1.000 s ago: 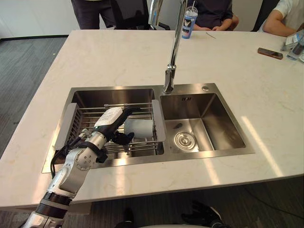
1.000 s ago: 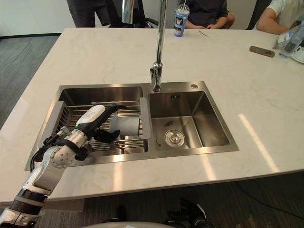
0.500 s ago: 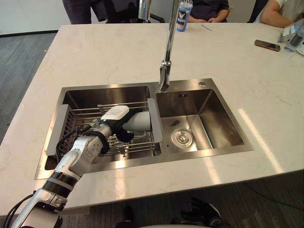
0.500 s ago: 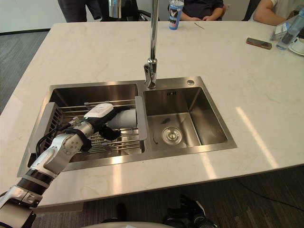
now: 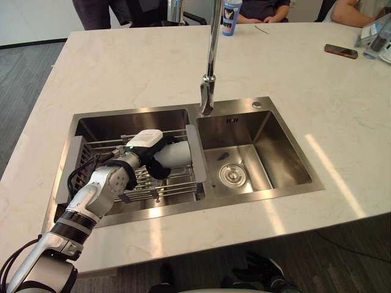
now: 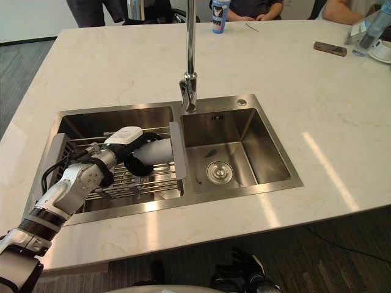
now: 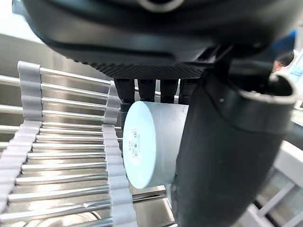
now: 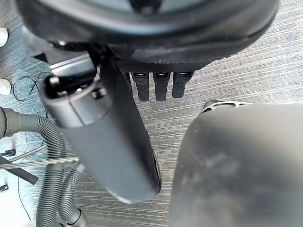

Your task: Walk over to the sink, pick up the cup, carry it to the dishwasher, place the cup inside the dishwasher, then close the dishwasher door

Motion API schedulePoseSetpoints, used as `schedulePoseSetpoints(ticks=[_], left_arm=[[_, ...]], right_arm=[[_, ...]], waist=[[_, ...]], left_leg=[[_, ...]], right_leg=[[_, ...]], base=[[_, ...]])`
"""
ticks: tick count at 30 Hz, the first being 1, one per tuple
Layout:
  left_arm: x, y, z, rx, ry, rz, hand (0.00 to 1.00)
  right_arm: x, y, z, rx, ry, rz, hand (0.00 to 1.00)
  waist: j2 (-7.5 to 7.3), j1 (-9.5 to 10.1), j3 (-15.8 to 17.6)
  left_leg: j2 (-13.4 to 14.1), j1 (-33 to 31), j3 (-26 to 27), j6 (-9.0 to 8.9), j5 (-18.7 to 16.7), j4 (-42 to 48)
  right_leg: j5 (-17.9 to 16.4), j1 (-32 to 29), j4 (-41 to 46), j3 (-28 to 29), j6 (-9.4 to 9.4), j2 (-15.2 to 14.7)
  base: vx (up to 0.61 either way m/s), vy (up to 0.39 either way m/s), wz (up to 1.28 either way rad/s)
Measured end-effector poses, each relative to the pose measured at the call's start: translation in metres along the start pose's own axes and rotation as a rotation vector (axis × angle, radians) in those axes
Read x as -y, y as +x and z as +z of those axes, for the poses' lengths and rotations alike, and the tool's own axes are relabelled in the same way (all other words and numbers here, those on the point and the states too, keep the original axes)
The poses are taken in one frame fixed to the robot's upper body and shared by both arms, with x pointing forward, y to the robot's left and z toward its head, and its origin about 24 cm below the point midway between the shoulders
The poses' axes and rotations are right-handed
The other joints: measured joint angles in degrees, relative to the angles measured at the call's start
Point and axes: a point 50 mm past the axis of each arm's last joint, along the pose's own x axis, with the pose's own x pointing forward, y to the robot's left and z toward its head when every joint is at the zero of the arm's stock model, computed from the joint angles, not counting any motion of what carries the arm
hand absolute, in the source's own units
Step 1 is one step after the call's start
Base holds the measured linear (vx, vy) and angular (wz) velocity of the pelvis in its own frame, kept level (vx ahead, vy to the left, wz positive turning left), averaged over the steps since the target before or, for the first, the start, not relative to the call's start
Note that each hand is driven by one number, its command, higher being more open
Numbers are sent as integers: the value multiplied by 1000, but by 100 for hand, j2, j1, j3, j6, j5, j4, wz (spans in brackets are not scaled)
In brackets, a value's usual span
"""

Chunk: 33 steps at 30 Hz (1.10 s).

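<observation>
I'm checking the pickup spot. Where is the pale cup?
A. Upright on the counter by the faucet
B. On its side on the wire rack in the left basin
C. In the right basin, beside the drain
B: the cup lies on its side on the wire rack in the left basin, with the left hand right at it.

This is an office kitchenette. A double stainless sink [image 5: 244, 199] sits in a broad pale stone countertop [image 5: 122, 67], with a tall faucet [image 5: 211, 55] at its back edge. Grey office carpet [image 5: 24, 85] lies left of the sink. Beyond it, people [image 5: 259, 7] sit near a phone [image 5: 341, 51] and a lidded drink [image 5: 230, 13].
</observation>
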Motion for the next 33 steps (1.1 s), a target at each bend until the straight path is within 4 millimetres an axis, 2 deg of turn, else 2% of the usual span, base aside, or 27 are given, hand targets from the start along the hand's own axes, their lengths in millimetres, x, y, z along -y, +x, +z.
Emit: schedulePoseSetpoints(ticks=[4,7,16,23,28,30,31,32,33], left_arm=[[3,-1,-2,-16,-137,44,30],[5,-11,-7,-35,-319,150,30],[13,-66,21,108,-820,484,30],[22,-101,35,159,-1050,613,30],[15,-118,56,266,-1114,679,30],[6,-122,66,352,-1120,705,30],[5,-123,68,366,-1124,711,30],[3,-124,71,384,-1137,714,30],[2,-124,74,403,-1139,715,30]], right_arm=[[0,0,-1,-3,3,-1,90],[0,0,-2,-5,12,-4,90],[2,-3,-9,-16,31,-16,90],[6,-9,-22,-45,70,-43,90],[8,-10,-11,15,73,-64,90],[4,-8,3,69,86,-75,90],[4,-7,7,83,89,-77,90],[3,-7,14,112,94,-84,90],[4,-7,21,142,97,-95,90]], waist=[[-1,17,0],[-2,61,0],[-12,282,4],[-31,331,-7],[-81,339,34],[-187,414,154],[-221,416,195],[-286,412,251],[-263,415,241]], left_leg=[[-8,8,-53,1,2,0],[-15,37,-60,2,2,1],[26,195,6,3,4,-23],[38,414,179,15,5,5],[28,464,348,75,-49,14],[10,284,458,161,-178,373],[9,223,478,171,-244,558],[0,81,511,272,-404,966],[29,-96,519,343,-534,1277]], right_leg=[[0,46,-8,-59,0,-2],[0,84,-8,-65,0,-7],[-12,162,85,52,-20,14],[-4,249,196,250,-11,1],[2,68,460,418,-7,-81],[-37,-154,715,482,-23,-183],[-87,-200,811,488,-49,-221],[-128,-230,903,524,-107,-287],[-102,-195,765,482,-263,-298]], base=[[0,0,7],[0,0,1],[-22,0,-3],[-35,11,-14],[-84,46,-18],[-126,82,-22],[-137,99,-18],[-138,109,-11],[-149,140,-11]])
